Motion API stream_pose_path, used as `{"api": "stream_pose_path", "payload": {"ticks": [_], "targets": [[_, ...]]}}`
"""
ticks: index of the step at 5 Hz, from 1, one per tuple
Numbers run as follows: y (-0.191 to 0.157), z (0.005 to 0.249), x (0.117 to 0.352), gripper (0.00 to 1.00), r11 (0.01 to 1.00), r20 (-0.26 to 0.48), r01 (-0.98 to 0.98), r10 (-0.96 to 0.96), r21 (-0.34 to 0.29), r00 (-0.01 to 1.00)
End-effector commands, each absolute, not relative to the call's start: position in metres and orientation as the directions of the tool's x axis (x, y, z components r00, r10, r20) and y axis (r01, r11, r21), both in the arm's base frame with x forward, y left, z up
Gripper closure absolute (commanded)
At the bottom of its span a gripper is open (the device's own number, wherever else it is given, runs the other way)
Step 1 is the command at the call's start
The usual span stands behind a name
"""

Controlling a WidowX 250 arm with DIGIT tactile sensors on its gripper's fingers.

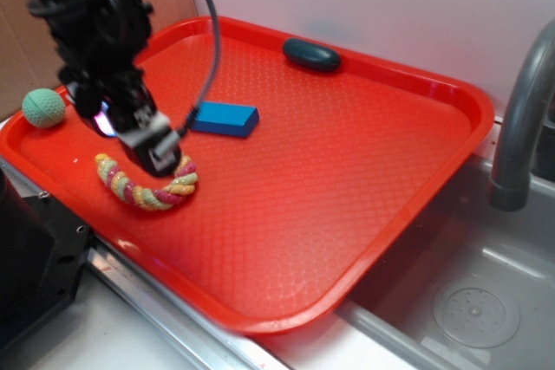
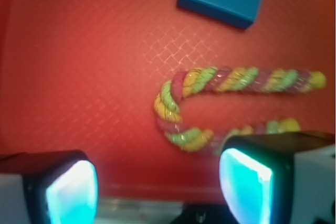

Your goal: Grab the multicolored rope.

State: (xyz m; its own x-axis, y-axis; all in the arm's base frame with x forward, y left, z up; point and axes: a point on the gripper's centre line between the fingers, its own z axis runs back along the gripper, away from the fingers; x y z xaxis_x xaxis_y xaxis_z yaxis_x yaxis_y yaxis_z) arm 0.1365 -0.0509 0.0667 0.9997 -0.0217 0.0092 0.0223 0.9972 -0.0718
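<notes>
My claw [image 1: 154, 146] hangs low over the near-left part of the red tray [image 1: 364, 171], and its fingers [image 2: 71, 192] are spread wide, gripping nothing. In the wrist view both pads glow pale blue at the bottom of the picture, with bare tray floor showing between them. The right pad sits in front of the near strand of the rope [image 2: 220, 103], covering part of it; whether it touches the rope I cannot tell.

The rope [image 1: 143, 184] lies on the tray floor right under me, bent into a U, pink, yellow and green twists running along it. From the side camera my claw tip is just above the rope's far side, near its bend, and the curve bulges toward the near edge of the tray. In the wrist view the bend points left and both ends trail off right.

Just beyond the rope, to the right, lies a blue block [image 1: 225, 119], flat on the tray and apart from the rope. At the far rim rests a dark oval thing [image 1: 310, 55]. Just inside the tray's left edge sits a green ball [image 1: 43, 108]. To the right is a sink [image 1: 468, 301] with a grey tap [image 1: 520, 119].
</notes>
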Motion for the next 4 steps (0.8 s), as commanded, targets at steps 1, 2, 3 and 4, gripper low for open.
{"api": "stream_pose_path", "payload": {"ticks": [1, 2, 3, 4], "targets": [[-0.047, 0.021, 0.147, 0.00, 0.982, -0.024, 0.182, -0.184, -0.056, 0.983], [-0.044, 0.006, 0.143, 0.00, 0.984, -0.023, 0.166, -0.168, -0.067, 0.986], [-0.047, 0.003, 0.139, 1.00, 0.989, 0.010, 0.134, -0.133, -0.068, 0.991], [-0.049, 0.003, 0.138, 1.00, 0.990, 0.021, 0.124, -0.123, -0.069, 0.992]]}}
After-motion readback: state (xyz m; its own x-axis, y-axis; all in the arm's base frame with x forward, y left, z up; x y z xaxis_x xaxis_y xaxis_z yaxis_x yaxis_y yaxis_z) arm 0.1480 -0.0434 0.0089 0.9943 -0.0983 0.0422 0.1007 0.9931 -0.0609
